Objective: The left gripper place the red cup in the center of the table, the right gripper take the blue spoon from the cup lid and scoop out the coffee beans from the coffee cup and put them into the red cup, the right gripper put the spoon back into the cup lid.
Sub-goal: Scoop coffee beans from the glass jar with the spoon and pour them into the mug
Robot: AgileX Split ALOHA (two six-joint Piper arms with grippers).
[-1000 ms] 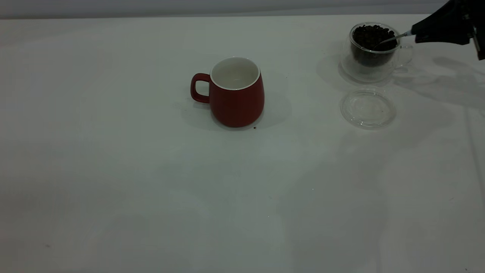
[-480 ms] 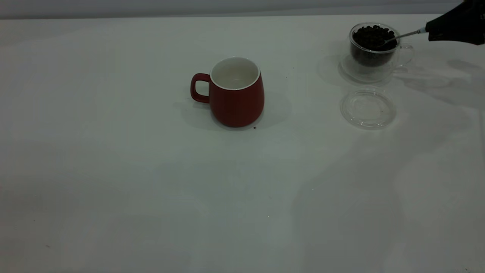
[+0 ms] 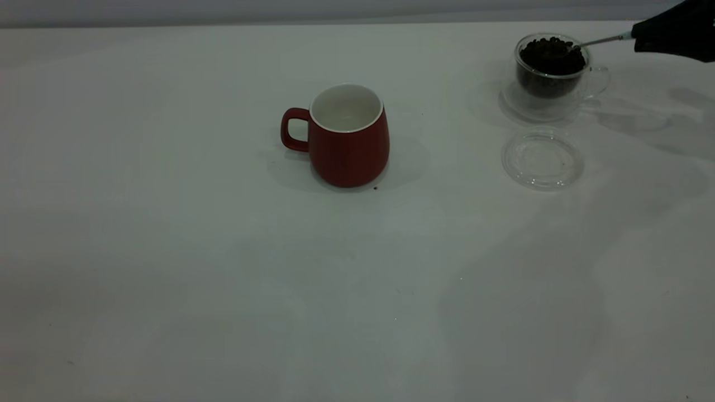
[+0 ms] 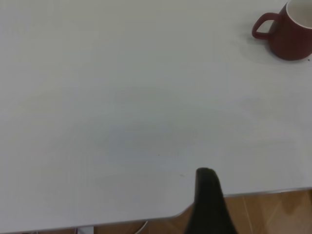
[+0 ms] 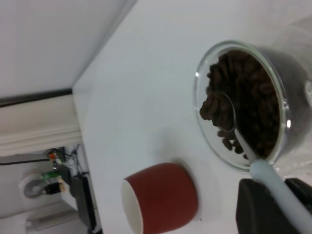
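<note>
The red cup stands upright near the table's middle, white inside, handle to the left; it also shows in the wrist views. At the far right stands the glass coffee cup full of coffee beans. My right gripper hangs beside it, shut on the blue spoon. The spoon's metal bowl is heaped with beans at the cup's mouth. The clear cup lid lies in front of the coffee cup, nothing on it. My left gripper is over the table's edge, far from the red cup.
A single loose bean lies on the table by the red cup's base. The white table stretches in front and to the left. Its edge, with wooden floor beyond, shows in the left wrist view.
My right gripper has drawn back to the right and slightly up. The spoon's bowl has come up heaped with beans. The red cup and lid stayed still.
</note>
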